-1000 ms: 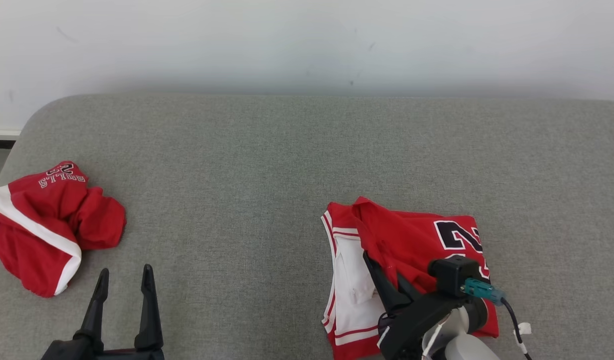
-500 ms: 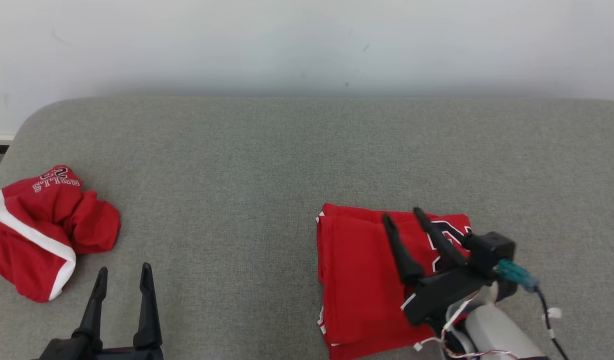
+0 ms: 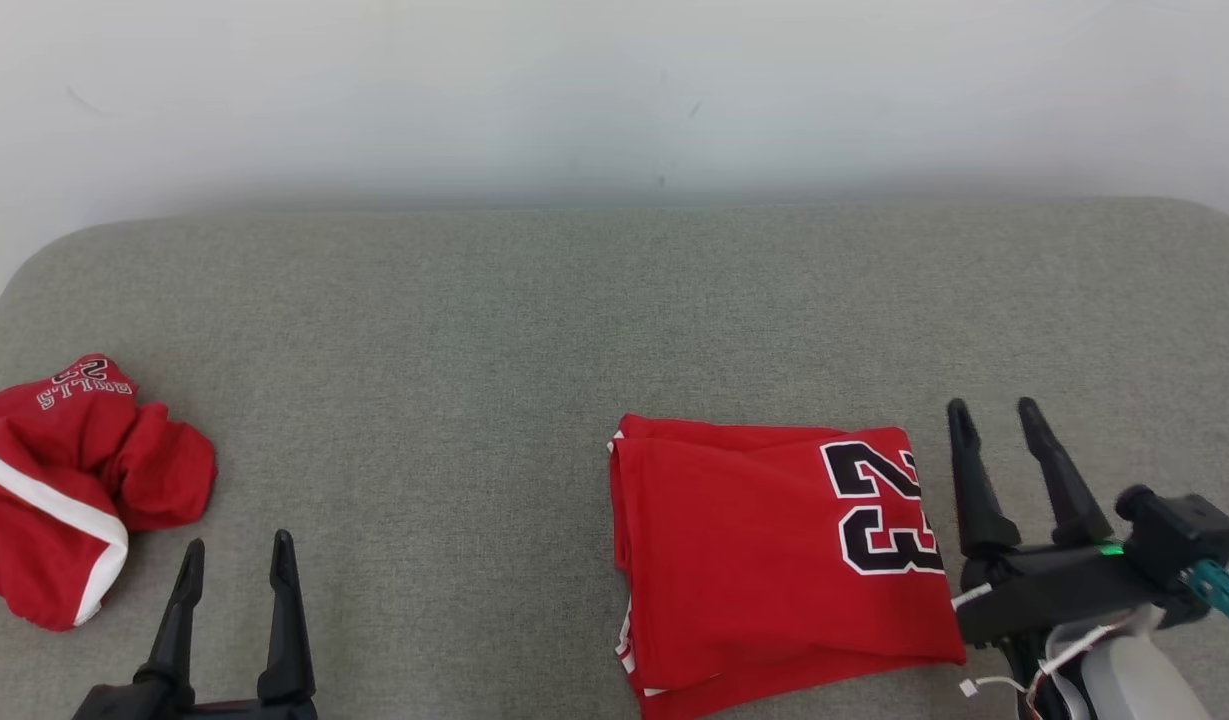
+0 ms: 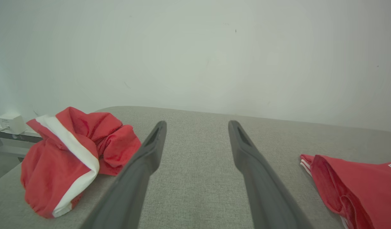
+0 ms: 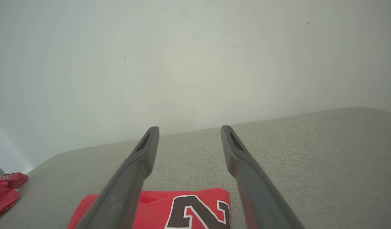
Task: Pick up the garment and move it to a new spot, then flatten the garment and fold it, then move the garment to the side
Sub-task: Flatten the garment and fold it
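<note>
Far left, a crumpled red garment (image 3: 64, 490) with a white stripe lies bunched near the rounded corner of the grey padded surface (image 3: 474, 330), which runs back to a pale wall (image 3: 614, 90). Just right of the heap, at the near edge, is the left pincer (image 3: 238, 542). Its two dark fingers are spread apart and hold nothing. In the left wrist view the heap (image 4: 61, 159) sits off the left finger, with bare grey cloth between the two fingers.

Well apart from that heap, right of centre, the folded jersey (image 3: 774, 560) lies flat on the surface as a rough rectangle. A black, white-edged "23" marks its right end, and slivers of white trim show along its left edge.

Just beside the jersey's right edge is the right pincer (image 3: 992, 405), fingers parted and empty, their tips pointing toward the wall. No cloth is between them. In the right wrist view the jersey (image 5: 154, 208) lies low between and to the left of the fingers, number uppermost. No finger brushes its edge.
</note>
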You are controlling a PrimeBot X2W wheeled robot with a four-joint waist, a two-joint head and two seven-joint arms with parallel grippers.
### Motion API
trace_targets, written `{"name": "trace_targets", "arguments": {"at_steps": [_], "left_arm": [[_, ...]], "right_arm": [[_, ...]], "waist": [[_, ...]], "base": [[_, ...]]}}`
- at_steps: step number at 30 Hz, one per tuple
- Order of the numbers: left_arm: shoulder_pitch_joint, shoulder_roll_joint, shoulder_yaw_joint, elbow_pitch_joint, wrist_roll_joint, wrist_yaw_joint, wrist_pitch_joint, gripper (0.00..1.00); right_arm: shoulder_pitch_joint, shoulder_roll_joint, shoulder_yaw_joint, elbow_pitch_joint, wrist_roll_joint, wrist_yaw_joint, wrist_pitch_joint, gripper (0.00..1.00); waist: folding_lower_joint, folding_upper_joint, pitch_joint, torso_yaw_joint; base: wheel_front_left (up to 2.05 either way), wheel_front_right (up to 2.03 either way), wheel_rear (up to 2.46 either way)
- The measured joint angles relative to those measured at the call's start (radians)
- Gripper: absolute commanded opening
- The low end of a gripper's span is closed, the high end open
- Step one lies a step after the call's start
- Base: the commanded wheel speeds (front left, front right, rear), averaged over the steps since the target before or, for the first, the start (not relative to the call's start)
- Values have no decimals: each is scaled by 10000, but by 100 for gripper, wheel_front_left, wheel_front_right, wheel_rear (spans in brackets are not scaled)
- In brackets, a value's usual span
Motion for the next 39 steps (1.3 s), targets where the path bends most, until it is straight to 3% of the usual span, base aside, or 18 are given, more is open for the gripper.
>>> {"name": "trace_targets", "arguments": {"at_steps": [11,39], "left_arm": [[275,2,48,-65,140,-13,0,100],[871,353,-552,-215,140,-13,0,100]], "right_arm": [[1698,431,-844,-1287,-708,0,-31,100],[2778,800,-853,-1682,-1407,0,132,100]], "waist": [[0,0,-251,-239],[-1,0,-646,-107]], "base": [[0,0,0],[0,0,0]]}}
